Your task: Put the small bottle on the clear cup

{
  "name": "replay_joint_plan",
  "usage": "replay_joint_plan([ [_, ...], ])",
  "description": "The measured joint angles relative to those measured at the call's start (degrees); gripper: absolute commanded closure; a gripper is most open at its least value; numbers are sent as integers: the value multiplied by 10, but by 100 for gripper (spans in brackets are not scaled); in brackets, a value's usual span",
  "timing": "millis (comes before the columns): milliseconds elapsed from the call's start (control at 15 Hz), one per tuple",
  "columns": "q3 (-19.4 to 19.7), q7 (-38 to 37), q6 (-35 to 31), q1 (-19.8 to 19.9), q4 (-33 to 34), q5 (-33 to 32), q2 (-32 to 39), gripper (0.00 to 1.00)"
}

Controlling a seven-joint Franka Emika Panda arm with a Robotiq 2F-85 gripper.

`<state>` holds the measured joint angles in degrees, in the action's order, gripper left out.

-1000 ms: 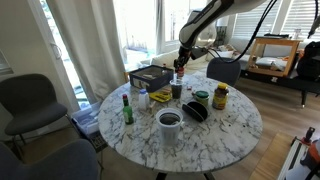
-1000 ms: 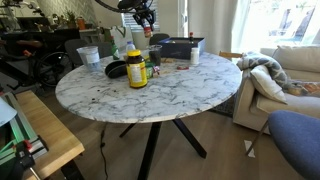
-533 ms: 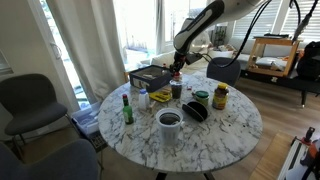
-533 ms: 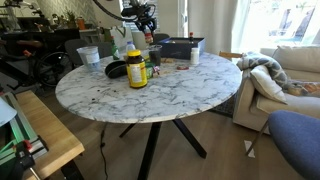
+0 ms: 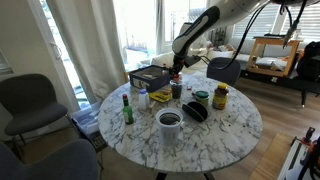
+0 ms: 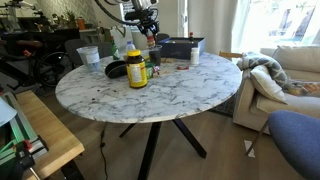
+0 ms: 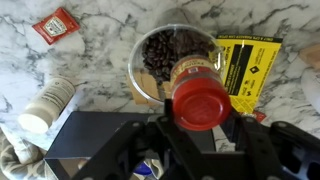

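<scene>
White marble table (image 5: 228, 135) is bearing the clear dark-filled tumbler (image 7: 160, 55); over it the black claw (image 7: 201, 122) is clamping the tiny red-capped bottle (image 7: 200, 98) (next: lowering it squarely).

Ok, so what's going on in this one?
The Franka arm's end effector is shut on the small bottle, the one with the red cap, and holds it right over the clear cup on the marble table. In the wrist view the bottle overlaps the cup's rim, and dark pieces show inside the cup. Whether the bottle already touches the cup cannot be told. It is not yet released.
</scene>
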<state>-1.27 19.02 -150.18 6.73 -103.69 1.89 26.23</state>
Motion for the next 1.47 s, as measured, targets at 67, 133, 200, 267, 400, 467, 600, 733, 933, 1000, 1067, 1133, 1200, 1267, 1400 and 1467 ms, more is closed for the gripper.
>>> replay_joint_plan([
  [67,0,-1,0,0,2,-3,2,77],
  [133,1,-2,0,0,3,-6,4,77],
  [200,1,-3,0,0,3,-7,5,77],
  [267,0,-3,0,0,3,-7,6,77],
  [400,-1,-3,0,0,3,-7,6,77],
  [467,-2,-3,0,0,3,-7,6,77],
  [600,-4,-3,0,-1,3,-7,6,77],
  [733,-7,-3,0,-1,4,-7,6,77],
  [933,-8,-3,0,-1,3,-7,6,77],
  [1000,-8,-3,0,-1,3,-7,6,77],
  [1067,-8,-3,0,-1,3,-7,6,77],
  [1133,-8,-3,0,-1,3,-7,6,77],
  [1200,-8,-3,0,-1,4,-7,6,77],
  [1267,-8,-3,0,-1,3,-7,6,77],
  [1400,-8,-3,0,-1,4,-7,6,70],
  [1467,-7,-3,0,-1,4,-7,6,69],
])
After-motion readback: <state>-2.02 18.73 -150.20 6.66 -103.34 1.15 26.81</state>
